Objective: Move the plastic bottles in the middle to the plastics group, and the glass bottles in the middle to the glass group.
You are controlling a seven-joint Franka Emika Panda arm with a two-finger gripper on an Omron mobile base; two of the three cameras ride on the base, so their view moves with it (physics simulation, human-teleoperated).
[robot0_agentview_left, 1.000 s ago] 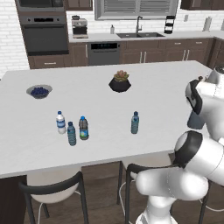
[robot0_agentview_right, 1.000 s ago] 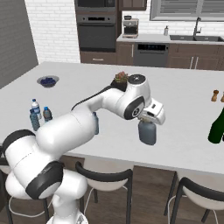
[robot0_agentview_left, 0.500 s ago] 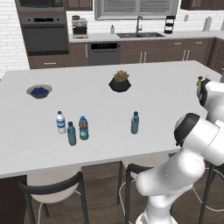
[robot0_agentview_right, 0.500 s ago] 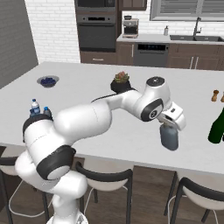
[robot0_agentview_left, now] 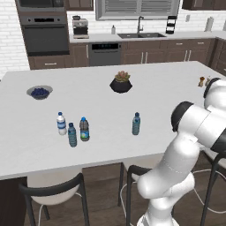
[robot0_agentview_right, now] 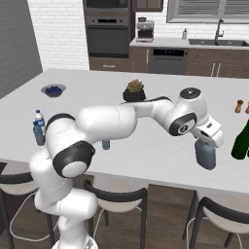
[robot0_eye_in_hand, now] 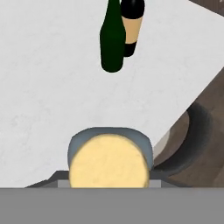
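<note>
My gripper [robot0_agentview_right: 207, 139] is shut on the neck of the broad grey-blue glass bottle [robot0_agentview_right: 206, 155], held upright low over the counter's front right part. Its tan stopper [robot0_eye_in_hand: 108, 162] sits close in the hand view. The glass group stands just beyond: a dark green bottle [robot0_eye_in_hand: 112, 40] [robot0_agentview_right: 241, 140] and a dark bottle with a tan label [robot0_eye_in_hand: 132, 25]. A pale blue plastic bottle [robot0_agentview_left: 136, 123] stands alone mid-counter. At the left stand the white-labelled clear bottle [robot0_agentview_left: 61, 123], the slim teal-blue bottle [robot0_agentview_left: 72, 134] and the dark-labelled bottle [robot0_agentview_left: 84, 129], close together.
A potted succulent [robot0_agentview_left: 121, 82] sits at the counter's middle back and a bowl of blueberries [robot0_agentview_left: 39, 92] at the far left. Small shakers [robot0_agentview_right: 238, 106] stand at the right. The counter's front edge [robot0_eye_in_hand: 183, 114] runs close to the held bottle, with a chair [robot0_eye_in_hand: 199, 131] below.
The arm has swung right along the counter with the glass bottle in the gripper, ending close to the dark green bottle. The plastic bottles have not moved.
</note>
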